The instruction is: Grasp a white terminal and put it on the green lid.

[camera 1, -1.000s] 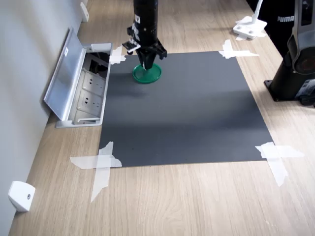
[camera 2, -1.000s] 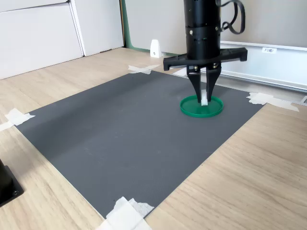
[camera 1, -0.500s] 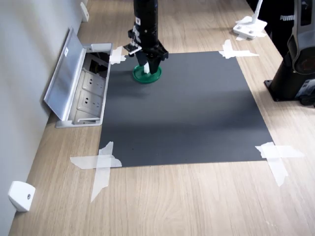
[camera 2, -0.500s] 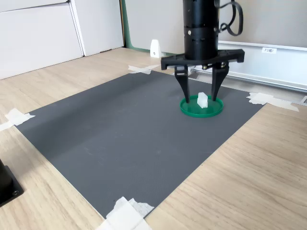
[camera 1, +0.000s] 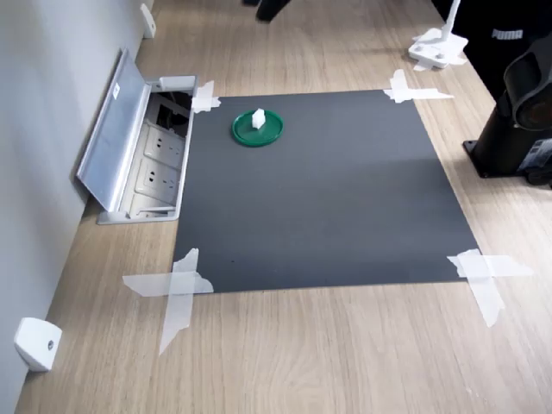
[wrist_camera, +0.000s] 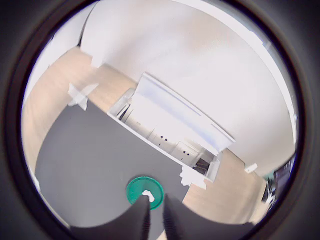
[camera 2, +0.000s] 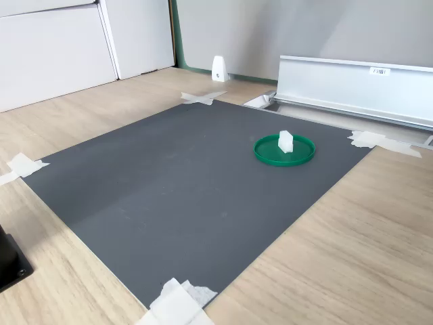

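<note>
I am seeing the white terminal (camera 1: 257, 117) sitting on the green lid (camera 1: 257, 128), in the upper middle of the frame. The lid is lying on the black mat (camera 1: 328, 198), near its upper left corner. An open metal box (camera 1: 142, 155) with sockets is sitting just left of the mat.

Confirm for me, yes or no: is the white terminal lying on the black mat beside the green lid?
No: in the second exterior view the white terminal stands inside the rim of the green lid, not on the black mat.
</note>
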You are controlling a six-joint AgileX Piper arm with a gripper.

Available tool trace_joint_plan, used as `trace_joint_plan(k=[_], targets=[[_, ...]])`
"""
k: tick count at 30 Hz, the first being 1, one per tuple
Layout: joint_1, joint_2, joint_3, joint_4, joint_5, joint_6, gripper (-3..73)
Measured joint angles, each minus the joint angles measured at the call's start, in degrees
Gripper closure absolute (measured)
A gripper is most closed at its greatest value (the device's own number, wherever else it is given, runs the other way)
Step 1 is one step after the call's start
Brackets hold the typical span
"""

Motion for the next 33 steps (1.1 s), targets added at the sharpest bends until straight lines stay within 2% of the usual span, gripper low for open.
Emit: trace_joint_plan(k=[4,12,17,25,33], targets=[[0.0,-9.8,8.89,0.65,-5.26,6.6,69.2],[0.0,-31.0,30.85,5.28,-16.63,19.86,70.0],[0.0,-42.55,42.59,5.57,-18.27,27.86,70.2],[0.0,-58.76,54.17,5.57,-18.23,29.92,70.3],[0.0,-65.05,57.08,5.57,-18.3,30.03,70.3]])
